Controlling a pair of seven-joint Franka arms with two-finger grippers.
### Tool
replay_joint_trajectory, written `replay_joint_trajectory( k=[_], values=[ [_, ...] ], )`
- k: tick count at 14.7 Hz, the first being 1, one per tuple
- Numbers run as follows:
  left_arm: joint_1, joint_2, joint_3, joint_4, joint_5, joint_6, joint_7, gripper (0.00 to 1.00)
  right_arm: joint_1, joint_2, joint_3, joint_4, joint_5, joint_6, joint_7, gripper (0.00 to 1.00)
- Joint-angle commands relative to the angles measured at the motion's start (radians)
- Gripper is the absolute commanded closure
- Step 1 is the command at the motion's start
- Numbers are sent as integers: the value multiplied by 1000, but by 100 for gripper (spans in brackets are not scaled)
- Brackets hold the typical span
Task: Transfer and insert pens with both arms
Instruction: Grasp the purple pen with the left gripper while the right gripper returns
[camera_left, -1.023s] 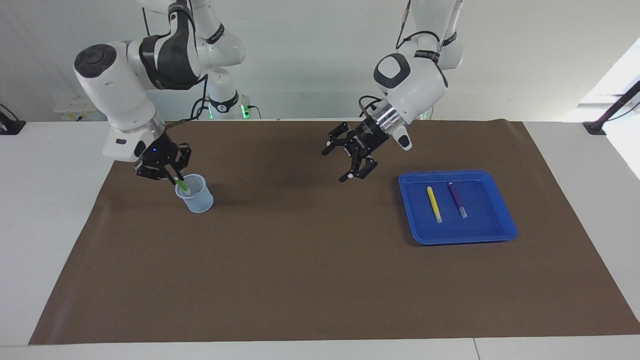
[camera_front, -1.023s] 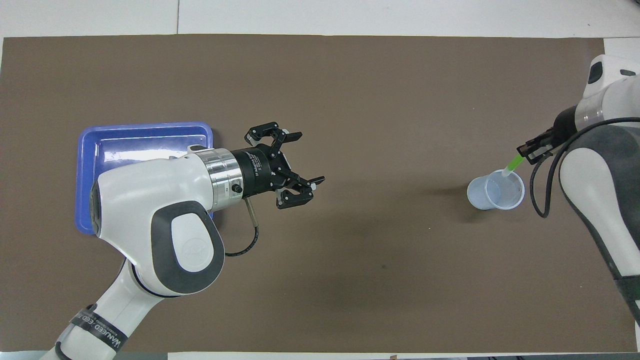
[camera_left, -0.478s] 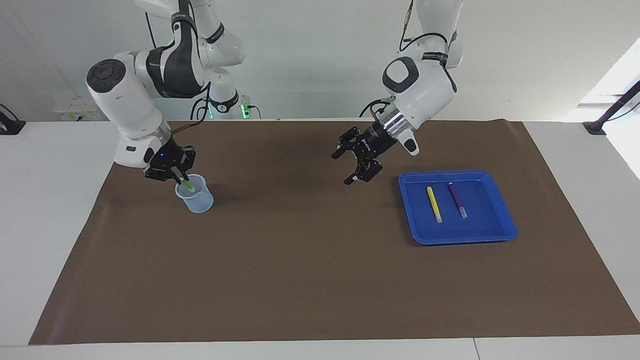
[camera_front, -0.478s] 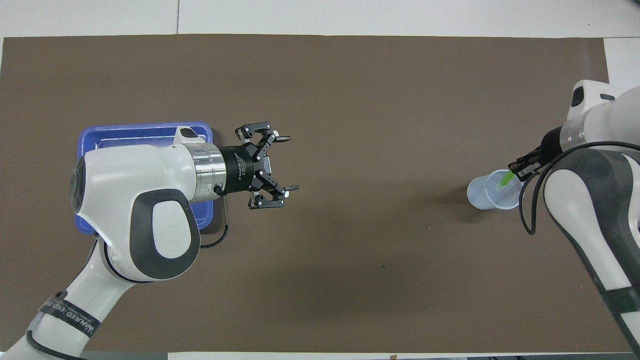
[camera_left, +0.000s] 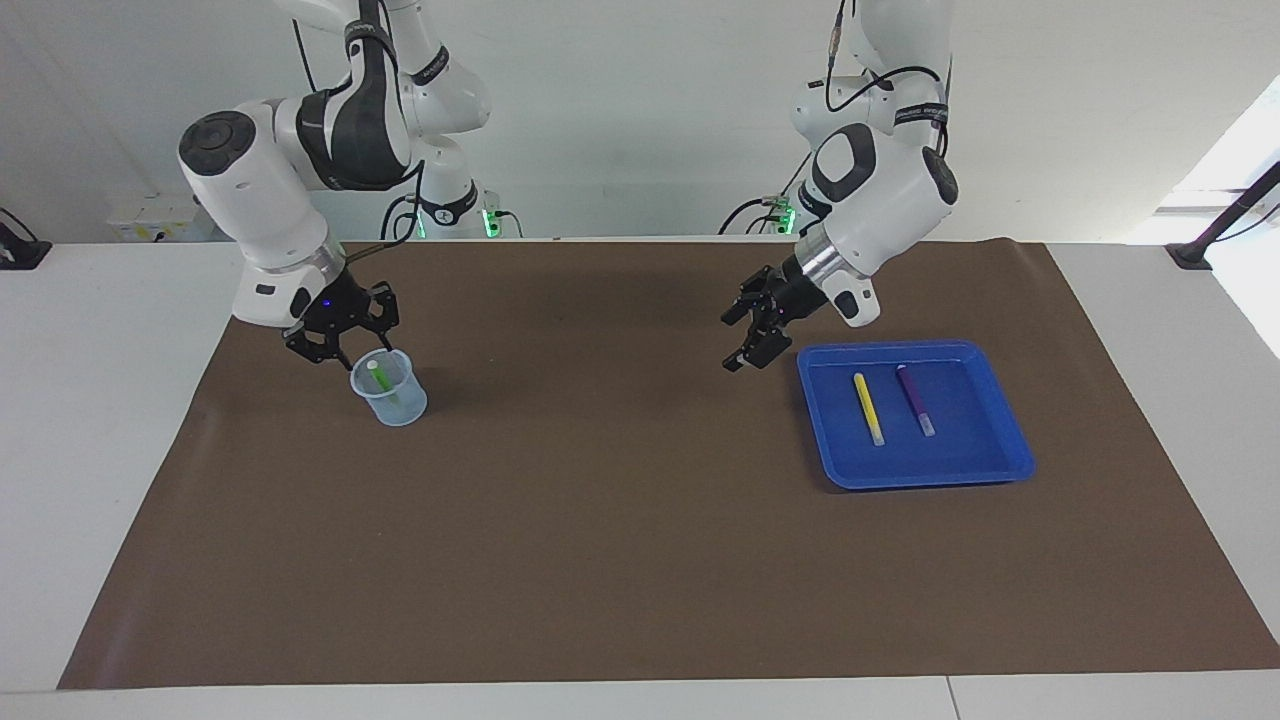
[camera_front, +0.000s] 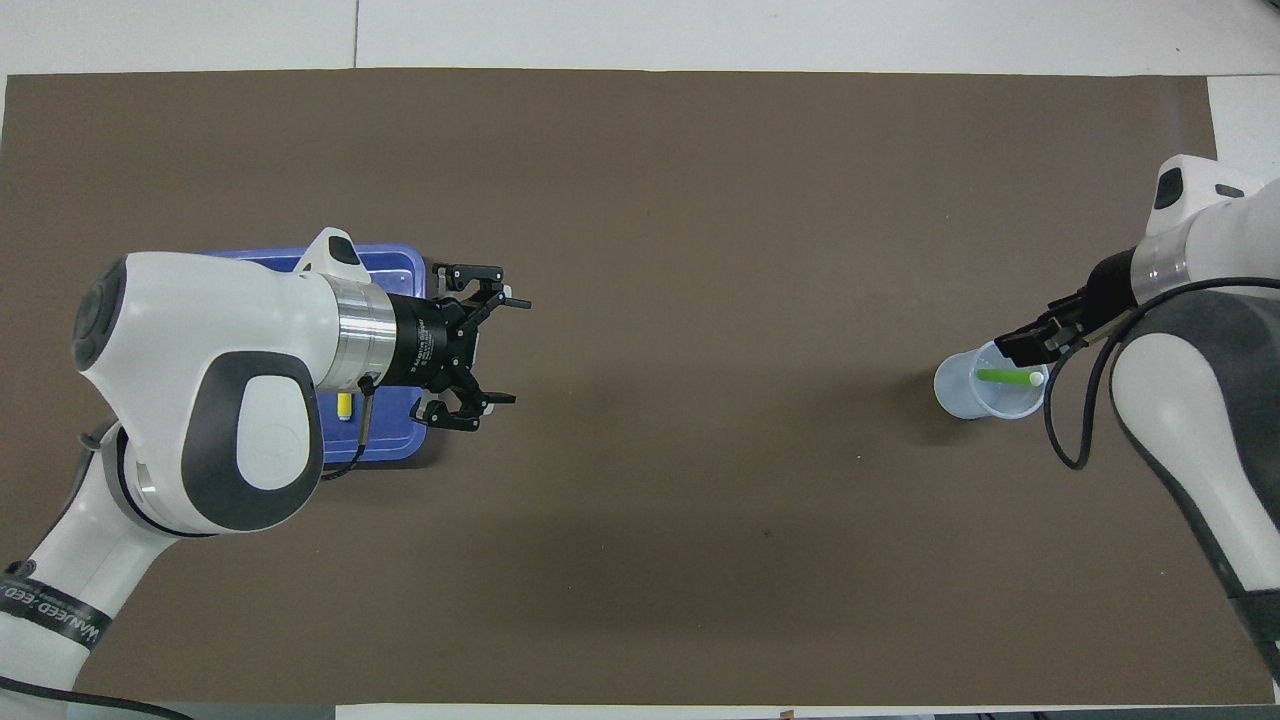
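The green pen (camera_left: 378, 379) leans inside the clear plastic cup (camera_left: 390, 392), free of any grip; from above, the green pen (camera_front: 1004, 377) lies slanted across the cup (camera_front: 968, 392). My right gripper (camera_left: 348, 342) hangs open just over the cup's rim, and it shows at the rim in the overhead view too (camera_front: 1032, 344). The yellow pen (camera_left: 868, 408) and the purple pen (camera_left: 915, 399) lie side by side in the blue tray (camera_left: 930, 474). My left gripper (camera_left: 736, 343) is open and holds nothing, above the mat beside the tray's edge (camera_front: 508, 350).
A brown mat (camera_left: 620, 540) covers most of the white table. In the overhead view the left arm hides most of the tray (camera_front: 402, 258), and only a tip of the yellow pen (camera_front: 344, 406) shows. My arms' white bases with green lights stand at the back.
My right gripper opened and let go of the green pen, which dropped into the cup. My left arm swung back toward the tray, its gripper staying open.
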Motion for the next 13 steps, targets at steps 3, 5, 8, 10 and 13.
replay_joint_trajectory(
  k=[3, 5, 8, 10, 13],
  values=[
    [124, -32, 0, 8, 204, -155, 238, 0, 10, 22, 19, 66, 332, -49, 287, 5],
    [145, -34, 0, 8, 328, -168, 270, 0, 63, 22, 28, 64, 461, -29, 576, 0],
    [207, -31, 1, 7, 393, -206, 468, 0, 158, 21, 28, 49, 536, 86, 756, 0],
    [262, -21, 1, 7, 399, -199, 580, 0, 204, 12, 30, 15, 576, 152, 798, 0],
    [312, 12, 1, 7, 543, -173, 843, 0, 246, -4, 30, -28, 659, 215, 859, 0]
  ],
)
